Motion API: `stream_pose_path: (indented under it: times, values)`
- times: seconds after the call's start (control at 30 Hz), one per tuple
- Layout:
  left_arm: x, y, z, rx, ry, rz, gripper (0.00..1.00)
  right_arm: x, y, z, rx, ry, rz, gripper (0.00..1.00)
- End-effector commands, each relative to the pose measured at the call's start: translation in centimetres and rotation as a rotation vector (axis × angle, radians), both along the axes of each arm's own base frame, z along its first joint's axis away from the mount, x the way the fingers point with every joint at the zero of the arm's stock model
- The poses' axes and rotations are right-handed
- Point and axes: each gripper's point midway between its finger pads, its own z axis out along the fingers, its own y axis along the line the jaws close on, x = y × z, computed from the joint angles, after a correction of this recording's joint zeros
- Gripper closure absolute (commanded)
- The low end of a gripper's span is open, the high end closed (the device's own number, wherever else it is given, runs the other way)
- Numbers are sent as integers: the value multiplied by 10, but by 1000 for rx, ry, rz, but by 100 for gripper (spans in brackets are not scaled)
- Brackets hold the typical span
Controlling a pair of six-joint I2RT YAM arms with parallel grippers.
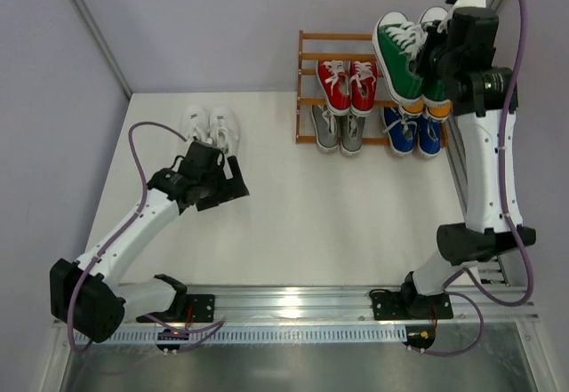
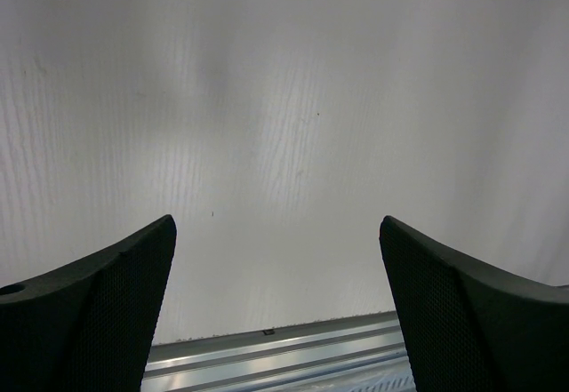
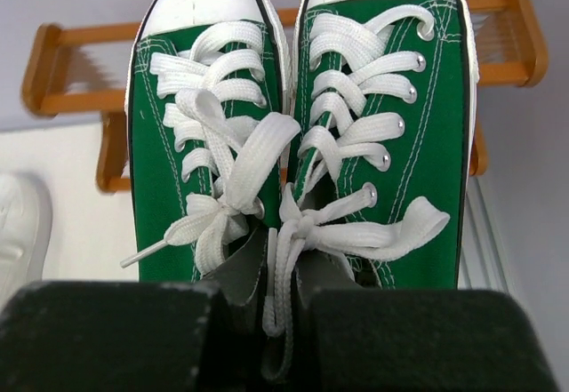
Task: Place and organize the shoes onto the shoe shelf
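1. my right gripper (image 3: 267,321) is clenched on the green pair (image 3: 302,143). it pinches the inner heel sides of both shoes together, so the two hang as one bundle with the white toes pointing away from me.
2. in the top view the green pair is held in the air over the right end of the shoe shelf (image 1: 307,63), above its top tier and not touching any slat.
3. the shelf already carries the red pair (image 1: 348,85) on the middle tier and the grey pair (image 1: 338,128) and blue pair (image 1: 412,132) on the bottom one. the orange pair (image 1: 424,106) is partly hidden under my arm.
4. i judge the step in hand to be placing the green pair on the top tier, which looks free.
5. the next move calls for lowering the shoes with the soles flat on the top slats, toes to the wall, and letting go only when both rest. a tilted pair could slip between the thin slats.
6. my left gripper (image 2: 276,232) is released, jaws wide apart with only bare table (image 2: 284,99) between them.
7. it hovers just beside the white pair (image 1: 211,125), which stands on the table well apart from the shelf. i think this pair is the last one left.
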Motion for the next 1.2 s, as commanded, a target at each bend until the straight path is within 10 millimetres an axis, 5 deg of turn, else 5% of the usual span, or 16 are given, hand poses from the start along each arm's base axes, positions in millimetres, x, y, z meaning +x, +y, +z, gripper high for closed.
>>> stream_pose_path:
  times: [0.0,0.2,0.37,0.77,1.17]
  values:
    - [16,-4,13,-24,-66,-20,7,52,-21,63,23,-267,-6,96]
    - [36,-4,19,-34,-87,9,7,104,-52,89,26,-412,-18,96]
    - [48,-5,21,-39,-90,26,7,132,-76,87,19,-464,12,96]
    - [59,-15,16,-88,-57,41,8,141,-116,99,43,-552,6,96]
    - [59,-16,13,-115,-41,91,9,176,-115,60,142,-504,70,96]
